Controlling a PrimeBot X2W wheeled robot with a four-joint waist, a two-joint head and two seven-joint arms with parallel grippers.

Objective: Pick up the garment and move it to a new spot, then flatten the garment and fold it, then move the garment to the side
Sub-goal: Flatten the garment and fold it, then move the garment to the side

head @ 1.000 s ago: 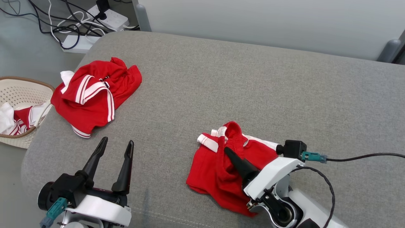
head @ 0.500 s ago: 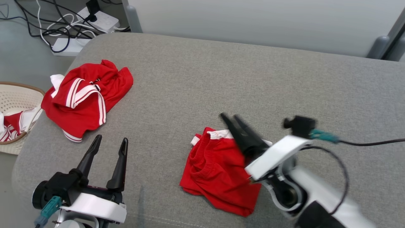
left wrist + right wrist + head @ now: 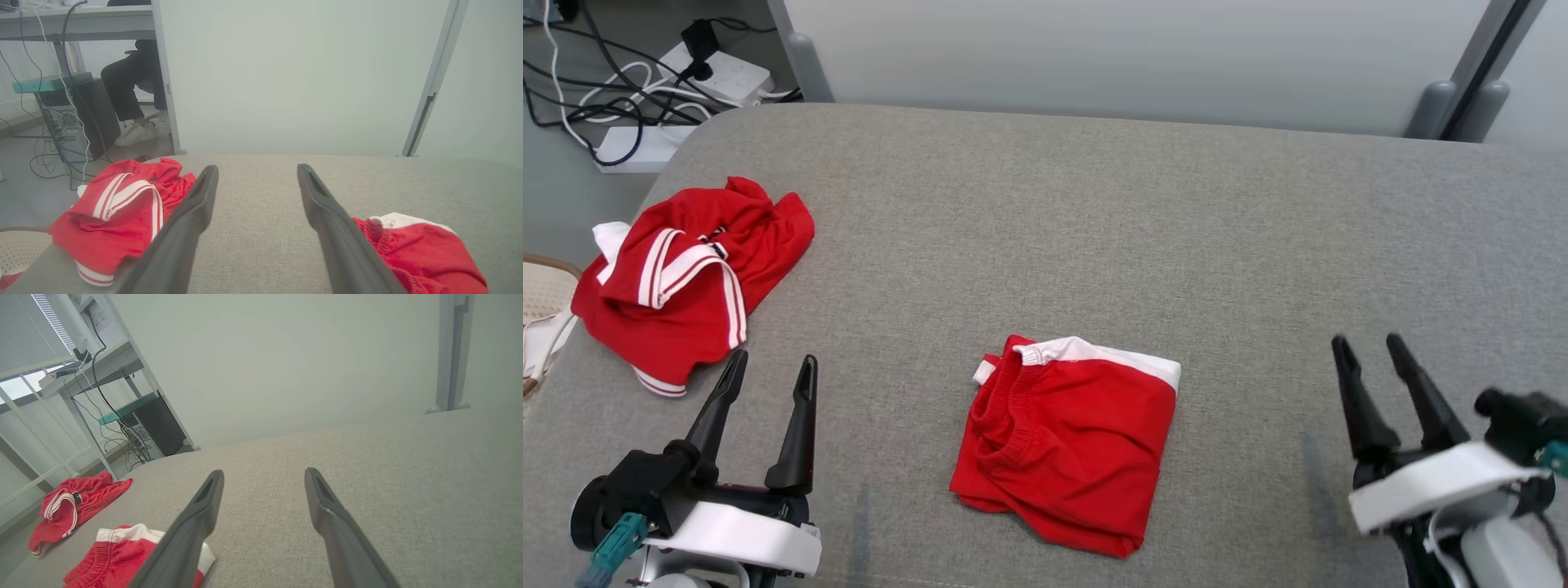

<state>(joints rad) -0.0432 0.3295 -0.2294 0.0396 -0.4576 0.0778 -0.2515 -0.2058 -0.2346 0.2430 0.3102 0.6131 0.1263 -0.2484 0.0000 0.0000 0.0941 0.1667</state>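
Observation:
The garment (image 3: 1068, 441), red shorts with a white band, lies folded into a rough square on the grey cushioned surface (image 3: 1094, 229), free of both grippers. It also appears in the left wrist view (image 3: 421, 253) and the right wrist view (image 3: 122, 551). My left gripper (image 3: 772, 367) stands open at the lower left, empty, its fingers pointing away from me. My right gripper (image 3: 1368, 345) stands open at the lower right, well to the right of the garment, with nothing between its fingers.
A second red garment with white stripes (image 3: 686, 273) lies crumpled at the surface's left edge. A pale woven basket (image 3: 539, 282) holding more clothes sits beyond that edge. Power strips and cables (image 3: 645, 90) lie on the floor at the back left. A person's legs (image 3: 126, 94) show under a desk.
My right gripper has let go of the garment, opened and drawn back to the lower right. The garment now lies flat and folded. The head camera has shifted, sliding the scene leftward.

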